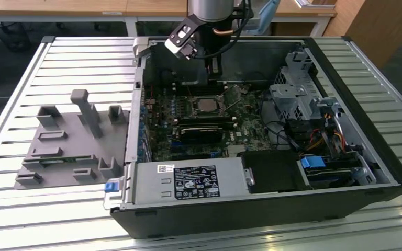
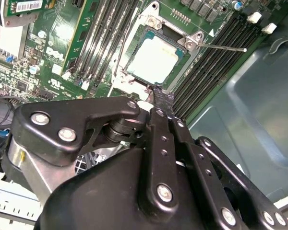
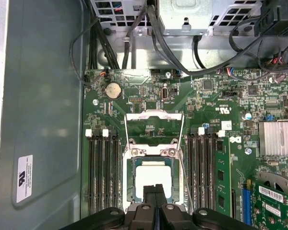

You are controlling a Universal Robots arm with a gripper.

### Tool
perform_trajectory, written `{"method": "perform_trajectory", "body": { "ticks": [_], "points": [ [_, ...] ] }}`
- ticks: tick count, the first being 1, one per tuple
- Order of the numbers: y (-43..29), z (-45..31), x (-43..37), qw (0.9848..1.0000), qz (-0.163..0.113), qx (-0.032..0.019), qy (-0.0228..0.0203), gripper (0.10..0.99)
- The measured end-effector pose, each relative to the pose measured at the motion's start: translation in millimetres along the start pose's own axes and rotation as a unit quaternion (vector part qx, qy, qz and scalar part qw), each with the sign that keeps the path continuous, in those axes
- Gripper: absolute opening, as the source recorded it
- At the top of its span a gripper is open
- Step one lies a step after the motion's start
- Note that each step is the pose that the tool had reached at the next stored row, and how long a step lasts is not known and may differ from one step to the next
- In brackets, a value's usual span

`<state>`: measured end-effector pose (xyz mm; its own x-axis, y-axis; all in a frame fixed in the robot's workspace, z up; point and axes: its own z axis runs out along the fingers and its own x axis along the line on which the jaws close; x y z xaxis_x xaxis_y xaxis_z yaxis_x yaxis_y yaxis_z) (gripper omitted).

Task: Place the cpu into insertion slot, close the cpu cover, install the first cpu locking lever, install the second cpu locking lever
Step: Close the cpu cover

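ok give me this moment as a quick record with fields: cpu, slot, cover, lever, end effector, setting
cpu: lying flat in the insertion slot, pale metal top up
cpu cover: appears swung up and open, on the side of the slot away from the end effector
locking lever: thin rod sticking out free, not latched
end effector: shut, holding nothing, tips over the cpu's edge; contact cannot be told
setting: open computer case on a slatted table
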<state>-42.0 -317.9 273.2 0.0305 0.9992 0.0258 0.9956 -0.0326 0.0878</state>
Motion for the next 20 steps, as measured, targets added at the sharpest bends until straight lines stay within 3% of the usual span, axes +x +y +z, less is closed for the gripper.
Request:
{"method": "perform_trajectory", "body": {
  "ticks": [8,14,20],
  "points": [
    [0.8,-4.6,0.2,1.0,0.0,0.0014,0.0002,0.106],
    [5.5,-4.4,0.3,0.9999,0.0,0.0134,-0.0004,0.106],
    [8.1,-4.2,0.4,0.9998,0.0,0.0202,-0.0006,0.106]
  ]
}}
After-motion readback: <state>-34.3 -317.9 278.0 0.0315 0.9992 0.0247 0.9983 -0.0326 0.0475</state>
